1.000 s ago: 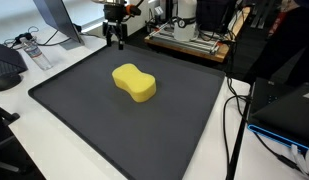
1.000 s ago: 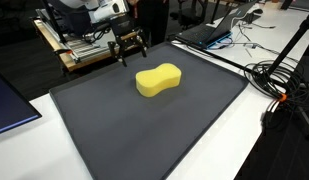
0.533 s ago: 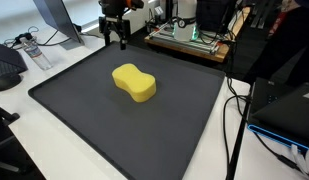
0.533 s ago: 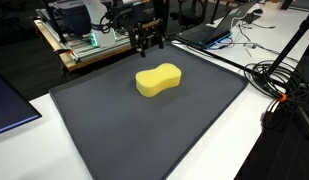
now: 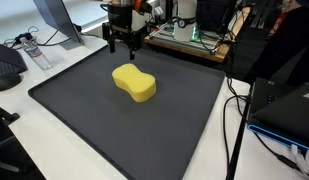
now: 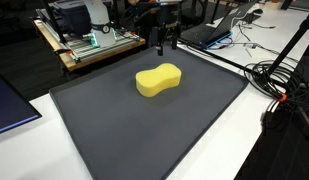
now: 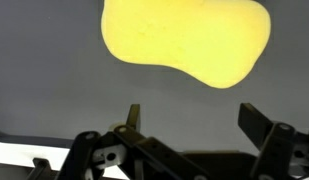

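Single gripper (image 5: 125, 48) hung over the far edge of the dark mat (image 5: 94, 130), jaws spread wide, nothing between them and touching nothing. The yellow sponge (image 5: 134, 83) lay flat near the middle of the mat, on the near side of the gripper and apart from it; both exterior views agreed on this, with the gripper (image 6: 166, 47) behind the sponge (image 6: 159, 79). In the wrist view the sponge (image 7: 186, 40) filled the top of the frame and the two fingers (image 7: 252, 115) sat low, bare mat (image 7: 54, 90) between them and the sponge. Judged step: lining up above the sponge. To do it well, the open jaws should be centred over the sponge's narrow waist, one finger on each long side. The descent should be straight down until the tips sit just above the mat, not digging in. The squeeze should be gentle, since the sponge looked soft and would likely compress and could slip if pinched only at a rounded end. Counts: one sponge, one mat, one gripper with two fingers, one water bottle (image 5: 32, 50) off the mat on the white table (image 5: 24, 120), and a tangle of cables (image 6: 279, 75) beside the mat, number not countable.
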You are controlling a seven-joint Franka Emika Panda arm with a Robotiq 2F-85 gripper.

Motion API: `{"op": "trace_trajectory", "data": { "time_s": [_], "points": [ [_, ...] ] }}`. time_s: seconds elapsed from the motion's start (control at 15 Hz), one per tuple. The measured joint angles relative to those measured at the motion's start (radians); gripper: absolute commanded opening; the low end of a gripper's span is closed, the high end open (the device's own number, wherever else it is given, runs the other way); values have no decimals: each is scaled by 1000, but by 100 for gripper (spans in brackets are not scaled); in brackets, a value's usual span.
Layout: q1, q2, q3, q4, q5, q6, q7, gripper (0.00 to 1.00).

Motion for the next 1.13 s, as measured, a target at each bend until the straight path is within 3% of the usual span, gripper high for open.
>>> {"op": "trace_trajectory", "data": {
  "time_s": [0.33, 0.6, 0.87, 1.13],
  "points": [
    [82, 112, -42, 118, 0, 80, 48, 100],
    [176, 154, -85, 112, 0, 74, 50, 100],
    [291, 168, -181, 79, 0, 75, 51, 100],
    [319, 168, -207, 61, 0, 75, 51, 100]
  ]
}}
